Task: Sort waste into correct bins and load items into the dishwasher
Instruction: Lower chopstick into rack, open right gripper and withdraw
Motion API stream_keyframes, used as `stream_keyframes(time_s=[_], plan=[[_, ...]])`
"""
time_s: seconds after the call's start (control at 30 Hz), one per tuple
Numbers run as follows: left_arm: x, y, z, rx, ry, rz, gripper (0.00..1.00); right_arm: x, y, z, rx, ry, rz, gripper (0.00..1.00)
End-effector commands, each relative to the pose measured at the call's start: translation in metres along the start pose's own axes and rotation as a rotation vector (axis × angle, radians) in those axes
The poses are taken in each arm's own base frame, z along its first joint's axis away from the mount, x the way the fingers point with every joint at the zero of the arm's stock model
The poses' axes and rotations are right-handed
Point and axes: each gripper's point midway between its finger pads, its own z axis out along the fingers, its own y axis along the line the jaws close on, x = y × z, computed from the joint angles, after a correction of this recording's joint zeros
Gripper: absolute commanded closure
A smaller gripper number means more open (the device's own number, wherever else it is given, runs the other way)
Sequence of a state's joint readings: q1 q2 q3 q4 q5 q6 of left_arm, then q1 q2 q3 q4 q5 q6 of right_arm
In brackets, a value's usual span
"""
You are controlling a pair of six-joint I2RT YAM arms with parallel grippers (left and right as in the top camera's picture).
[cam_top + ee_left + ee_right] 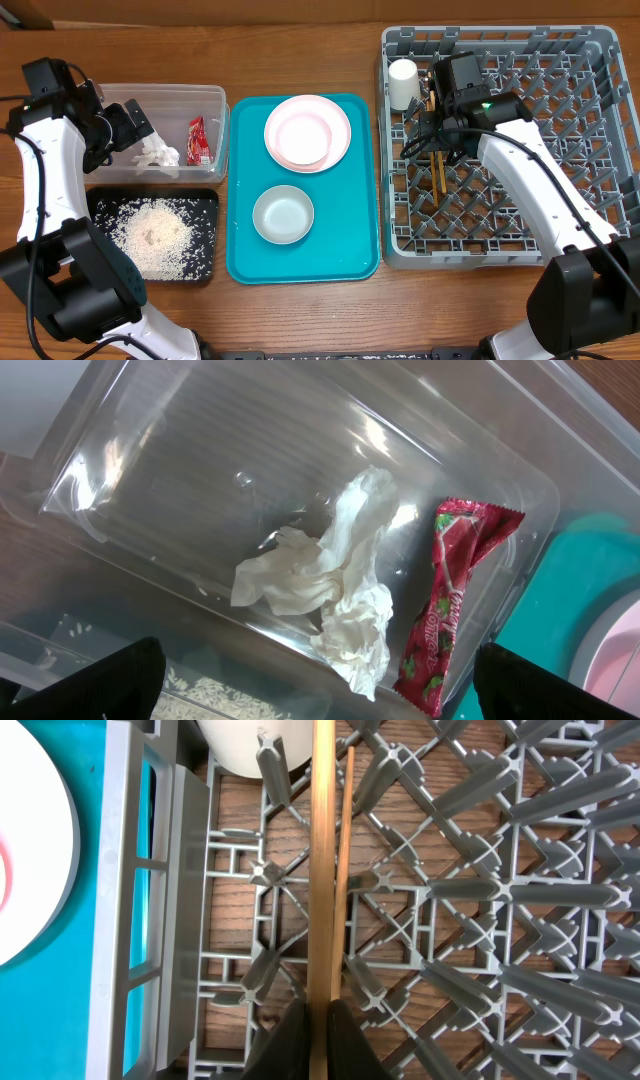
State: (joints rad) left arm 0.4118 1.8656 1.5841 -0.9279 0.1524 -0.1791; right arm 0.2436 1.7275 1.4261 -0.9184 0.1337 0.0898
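Right gripper (pixel 318 1025) pressed together, pinching one chopstick (pixel 322 870). It runs straight ahead of the gripper, low over the dish rack (pixel 480 900) pegs. Best to lower it flat into a gap between peg rows, then release. Left gripper (pixel 133 125) spread wide, with the tissue (pixel 340 590) below it in the clear tub (pixel 150 450).

Robot arms: we count two, the left arm (pixel 40 170) and the right arm (pixel 525 185).
Dish rack (pixel 600 120): one.
Teal tray (pixel 350 250): one.
Clear tub (pixel 180 100): one.
Black tray (pixel 205 200): one.
Pink plate (pixel 338 120): one.
Grey-white bowl (pixel 283 214): one.
White cup (pixel 404 84): one.
Chopsticks (pixel 438 170): two.
Tissue (pixel 340 580): one.
Red wrapper (pixel 450 600): one.
Rice grains (pixel 155 235): too many for us to count.
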Motion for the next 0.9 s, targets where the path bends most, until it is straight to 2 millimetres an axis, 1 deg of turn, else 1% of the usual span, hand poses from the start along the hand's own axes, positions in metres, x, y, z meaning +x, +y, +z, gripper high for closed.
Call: stream_keyframes(time_s=[0.0, 0.23, 0.4, 0.43, 0.5, 0.57, 0.87], plan=[[-0.007, -0.008, -0.016, 0.006, -0.044, 0.037, 0.0, 0.002, 0.0, 0.003, -0.006, 0.007, 0.017, 0.95], [-0.007, -0.008, -0.016, 0.006, -0.044, 0.037, 0.0, 0.003, 0.0, 0.003, -0.005, 0.01, 0.017, 0.95], [-0.007, -0.008, -0.016, 0.006, -0.044, 0.037, 0.0, 0.007, 0.0, 0.011, -0.005, 0.011, 0.017, 0.95], [-0.007, -0.008, -0.016, 0.006, -0.044, 0.037, 0.0, 0.008, 0.0, 0.013, -0.005, 0.009, 0.017, 0.91], [-0.007, -0.008, -0.016, 0.006, -0.044, 0.037, 0.0, 0.012, 0.001, 0.02, -0.006, 0.009, 0.016, 0.88], [-0.007, -0.008, -0.016, 0.006, -0.044, 0.037, 0.0, 0.015, 0.0, 0.023, -0.005, 0.011, 0.017, 0.87], [-0.007, -0.008, -0.016, 0.006, -0.044, 0.037, 0.0, 0.014, 0.001, 0.023, -0.006, 0.007, 0.017, 0.87]])
